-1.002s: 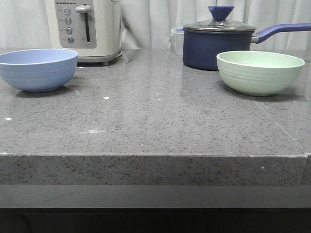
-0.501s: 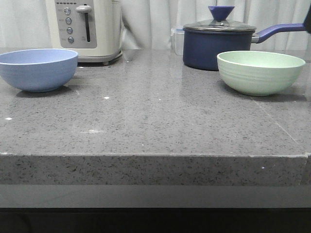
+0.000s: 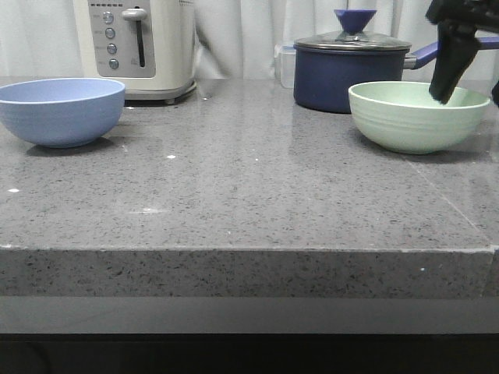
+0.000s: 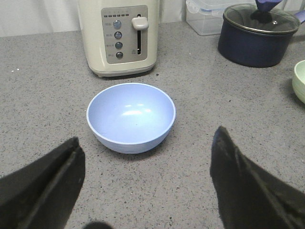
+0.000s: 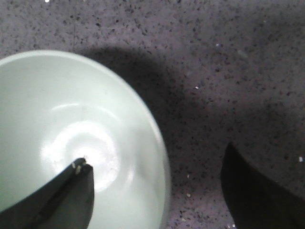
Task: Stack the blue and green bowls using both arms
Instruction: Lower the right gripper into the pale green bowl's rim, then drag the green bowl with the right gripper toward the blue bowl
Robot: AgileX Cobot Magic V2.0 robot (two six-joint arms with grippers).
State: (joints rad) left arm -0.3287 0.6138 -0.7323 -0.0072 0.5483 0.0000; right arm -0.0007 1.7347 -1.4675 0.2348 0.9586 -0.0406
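The right gripper point(image 3: 468, 82) hangs at the far right of the front view with its fingers spread wide, one finger point(image 5: 66, 198) dipping inside the green bowl point(image 3: 418, 115) and the other outside its rim over the bare surface point(image 3: 234, 195); the bowl's wall sits between them, and no contact with it can be made out. The left gripper point(image 4: 147, 186) is also spread wide, its two dark fingers framing the blue bowl point(image 4: 131, 117) from a little way back, clear of it and holding nothing.

The green bowl stands upright on the right side of the surface, empty, with faint ridges under its rim. The blue bowl stands upright and empty on the far left side, well apart from the green one, with a wide stretch of grey speckled stone between them.

Just behind the green bowl is a dark navy saucepan point(image 3: 343, 74) with a glass lid and a blue knob, its handle reaching right behind the right gripper. A clear plastic container point(image 4: 205, 16) sits beside the saucepan. Behind the blue bowl stands a cream toaster point(image 3: 136, 47), with pale curtains beyond.
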